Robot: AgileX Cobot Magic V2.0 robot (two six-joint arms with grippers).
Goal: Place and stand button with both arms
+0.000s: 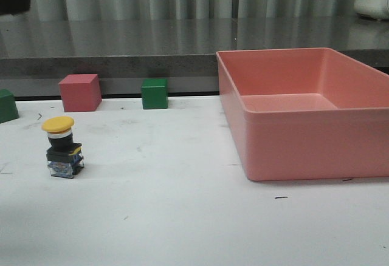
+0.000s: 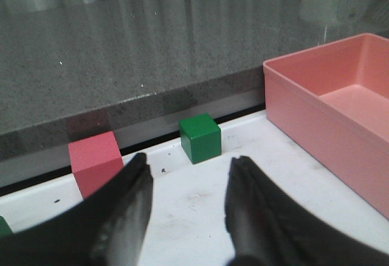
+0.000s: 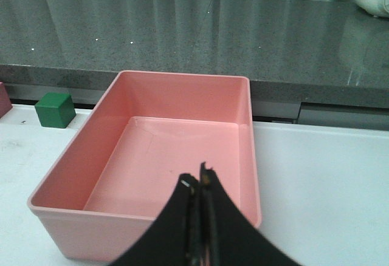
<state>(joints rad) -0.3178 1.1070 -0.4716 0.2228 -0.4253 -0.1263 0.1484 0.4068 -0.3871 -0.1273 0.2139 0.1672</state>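
- The left gripper (image 2: 188,208) hangs with its fingers spread apart and nothing between them; the right gripper (image 3: 199,184) has its fingers pressed together, holding nothing.
- The pink bin (image 3: 73,184) lies just beyond the right gripper.
- Beyond the left gripper, a pink cube (image 2: 94,163) and a green cube (image 2: 199,137) sit along the table's (image 1: 182,217) far edge.
- The button (image 1: 62,147) stands upright on open table, touched by neither gripper.

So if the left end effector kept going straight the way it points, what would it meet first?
Probably the green cube, which sits ahead between its open fingers; the pink cube lies just off to one side. Depth is unclear.
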